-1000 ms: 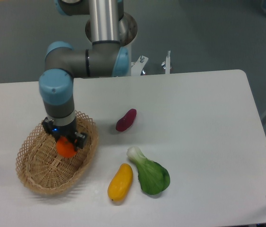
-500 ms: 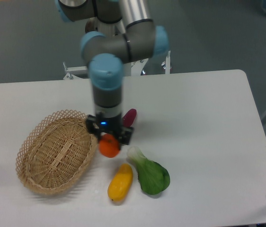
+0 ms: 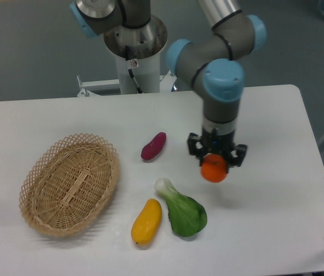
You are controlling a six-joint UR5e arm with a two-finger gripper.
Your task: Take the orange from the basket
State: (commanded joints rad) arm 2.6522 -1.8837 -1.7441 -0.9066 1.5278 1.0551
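Hand [image 3: 215, 163] moved right off woven oval basket [image 3: 69, 184], gripping glossy round orange [image 3: 214, 170]

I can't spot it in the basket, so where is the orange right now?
The orange is held in the gripper over the table's right half, right of the purple vegetable and up-right of the bok choy, far from the basket.
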